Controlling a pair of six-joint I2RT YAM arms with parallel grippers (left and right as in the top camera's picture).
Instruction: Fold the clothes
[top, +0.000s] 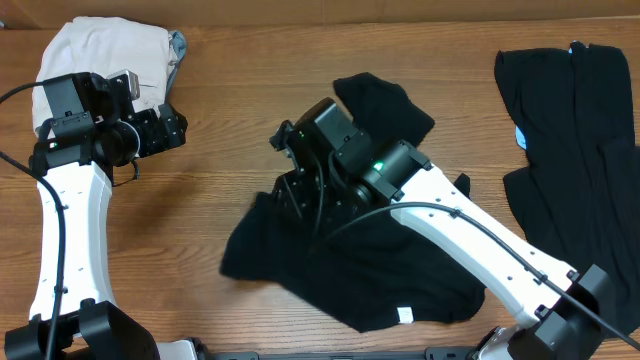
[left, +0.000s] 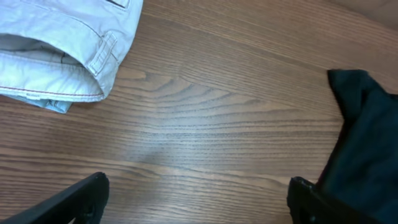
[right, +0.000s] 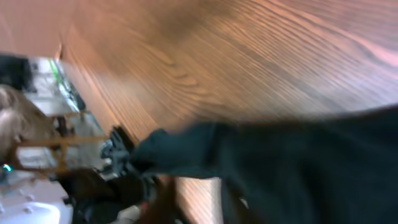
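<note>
One of the clothes, a black garment (top: 340, 260) with a small white label (top: 405, 315), lies crumpled at the table's middle. My right gripper (top: 295, 188) is above its upper left part. The right wrist view is blurred: black cloth (right: 286, 168) fills its lower half and hides the jaws, so their state does not show. A second black garment (top: 575, 130) lies spread at the far right. My left gripper (top: 175, 128) hovers over bare wood at the left, open wide (left: 196, 202) with nothing between its fingers (left: 81, 199). A black cloth edge (left: 367, 137) lies just right of it.
A folded light beige garment (top: 105, 60) lies at the back left corner, just behind my left gripper, and shows in the left wrist view (left: 56, 50). A small blue tag (top: 521, 137) sits on the right garment's left edge. Bare wooden table (top: 220, 170) lies between the arms.
</note>
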